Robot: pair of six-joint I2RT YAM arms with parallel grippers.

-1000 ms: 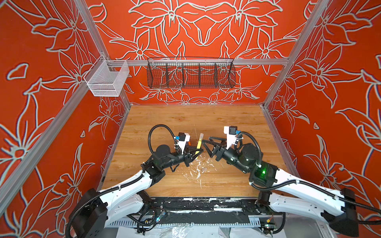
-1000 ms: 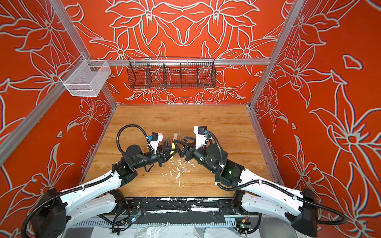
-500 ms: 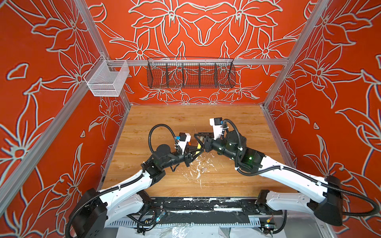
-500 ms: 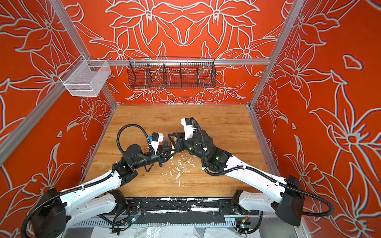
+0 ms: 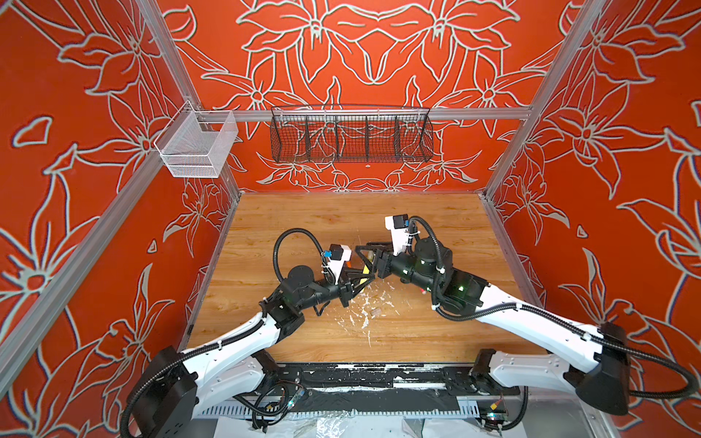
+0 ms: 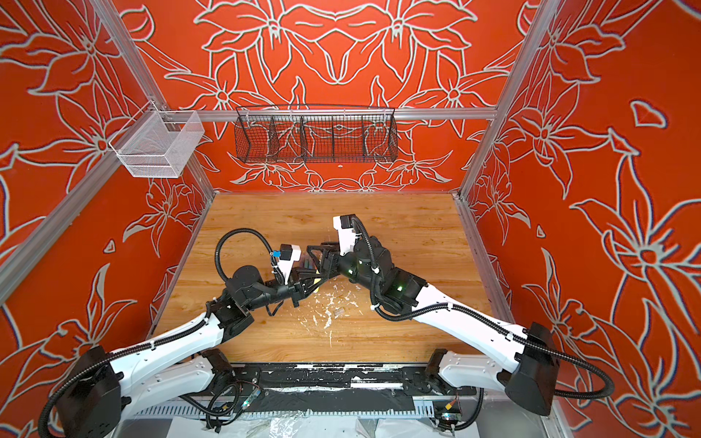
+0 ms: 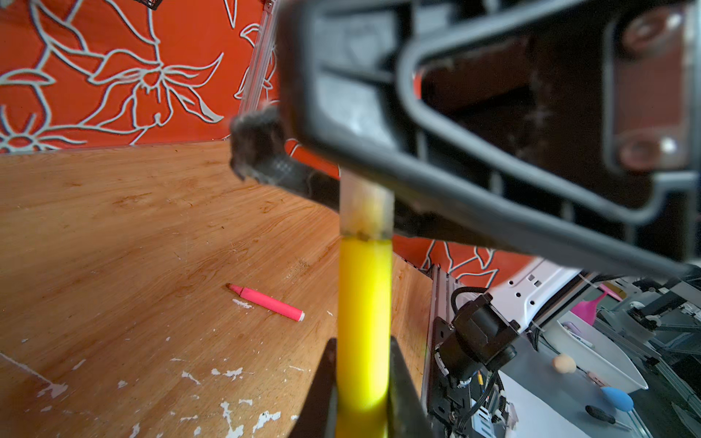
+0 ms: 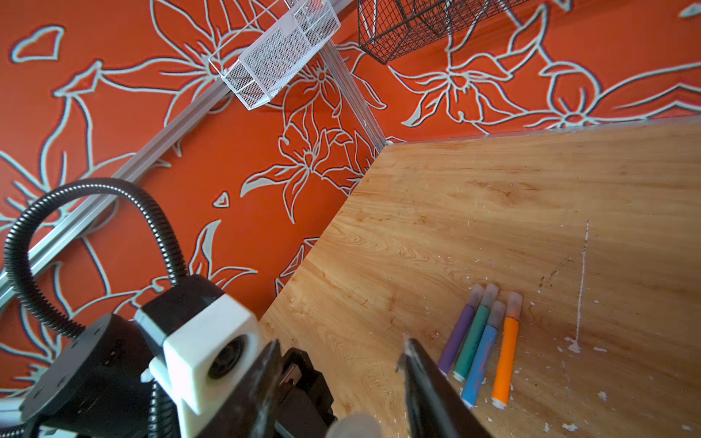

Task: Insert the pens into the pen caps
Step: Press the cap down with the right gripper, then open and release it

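A: How's the table (image 5: 436,227)?

B: Its back half is bare, so there's plenty of room. Both arms meet over the middle. There the left gripper (image 7: 362,349) is clamped on the yellow pen (image 7: 364,303). The right gripper (image 8: 341,343) stands parted around its clear cap (image 7: 366,204), not squeezing.

A: Progress?

B: Four capped pens (image 8: 481,341) lie side by side mid-table. Yellow looks capped. The pink pen (image 7: 267,303), toward the right edge, lies bare, so I'd judge one is left.

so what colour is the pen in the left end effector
Yellow; the pen in the left end effector shows best in the left wrist view.
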